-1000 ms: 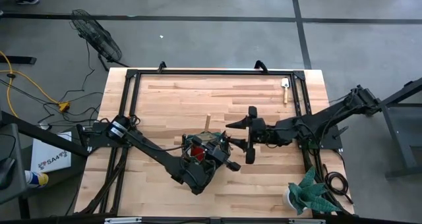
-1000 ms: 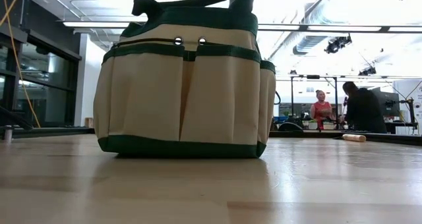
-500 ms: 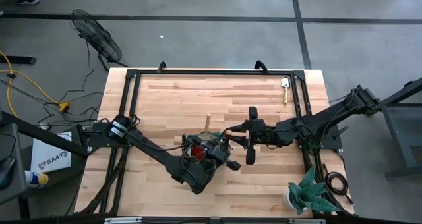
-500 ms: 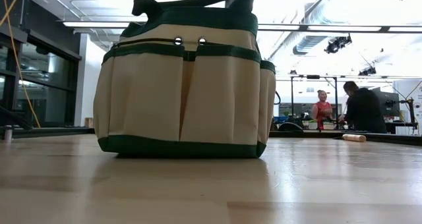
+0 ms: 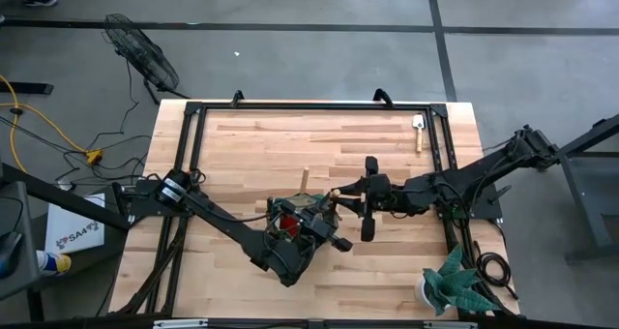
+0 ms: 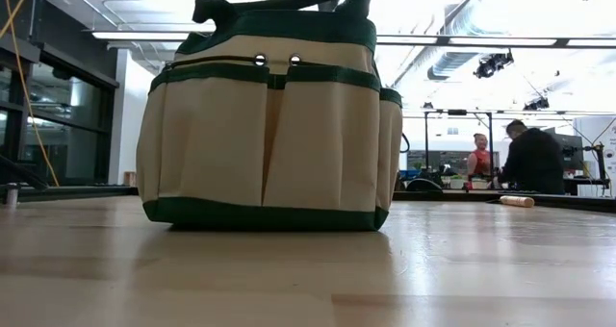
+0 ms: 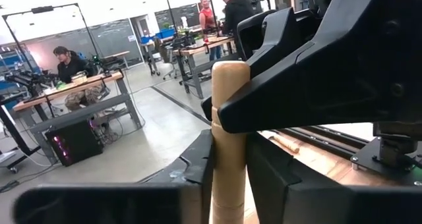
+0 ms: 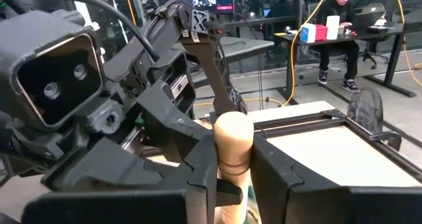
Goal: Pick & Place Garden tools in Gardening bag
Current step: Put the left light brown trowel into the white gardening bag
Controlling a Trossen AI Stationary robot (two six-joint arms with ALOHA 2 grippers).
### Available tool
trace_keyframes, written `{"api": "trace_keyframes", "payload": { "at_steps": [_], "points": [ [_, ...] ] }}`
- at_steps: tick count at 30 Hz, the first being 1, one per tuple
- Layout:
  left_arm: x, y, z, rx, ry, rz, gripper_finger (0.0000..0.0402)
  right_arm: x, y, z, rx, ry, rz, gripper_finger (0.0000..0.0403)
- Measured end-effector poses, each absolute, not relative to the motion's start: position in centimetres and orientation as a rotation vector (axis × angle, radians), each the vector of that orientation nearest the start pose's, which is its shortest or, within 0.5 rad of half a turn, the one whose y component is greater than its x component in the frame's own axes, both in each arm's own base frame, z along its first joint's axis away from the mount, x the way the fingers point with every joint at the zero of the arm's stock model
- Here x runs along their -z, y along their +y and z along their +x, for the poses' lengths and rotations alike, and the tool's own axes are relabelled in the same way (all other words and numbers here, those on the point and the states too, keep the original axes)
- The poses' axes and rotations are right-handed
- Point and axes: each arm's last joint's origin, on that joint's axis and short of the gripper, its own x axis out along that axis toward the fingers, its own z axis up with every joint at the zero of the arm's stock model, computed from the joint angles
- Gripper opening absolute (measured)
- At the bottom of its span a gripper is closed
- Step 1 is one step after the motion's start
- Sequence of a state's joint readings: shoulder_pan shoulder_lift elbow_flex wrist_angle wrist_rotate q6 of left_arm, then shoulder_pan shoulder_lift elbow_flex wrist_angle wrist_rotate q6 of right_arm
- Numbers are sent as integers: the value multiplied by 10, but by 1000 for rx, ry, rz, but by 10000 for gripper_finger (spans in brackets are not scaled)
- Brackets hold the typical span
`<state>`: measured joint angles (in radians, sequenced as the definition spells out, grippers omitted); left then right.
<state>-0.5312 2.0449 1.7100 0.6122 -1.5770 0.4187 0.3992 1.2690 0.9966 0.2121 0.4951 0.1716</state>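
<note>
At the centre of the high view, both grippers met over the bag (image 5: 295,220). The left gripper (image 7: 227,165) and the right gripper (image 8: 232,168) each clamped the same wooden handle (image 7: 229,118), probably to pass the tool from the left gripper to the right.

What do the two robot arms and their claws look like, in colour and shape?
Both arms are dark, slim and jointed. The left claw and right claw have flat, angular black fingers. The left arm carries a boxy camera housing with two small lenses.
</note>
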Motion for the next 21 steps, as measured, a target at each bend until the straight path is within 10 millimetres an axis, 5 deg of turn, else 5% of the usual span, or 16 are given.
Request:
{"api": "trace_keyframes", "payload": {
  "at_steps": [8,21],
  "points": [
    [-332,-207,409,-1025,85,158,160,-342,99,270,96,43,158,55],
    [-334,-225,397,-982,169,312,169,-355,90,249,75,64,153,55]
  ]
}}
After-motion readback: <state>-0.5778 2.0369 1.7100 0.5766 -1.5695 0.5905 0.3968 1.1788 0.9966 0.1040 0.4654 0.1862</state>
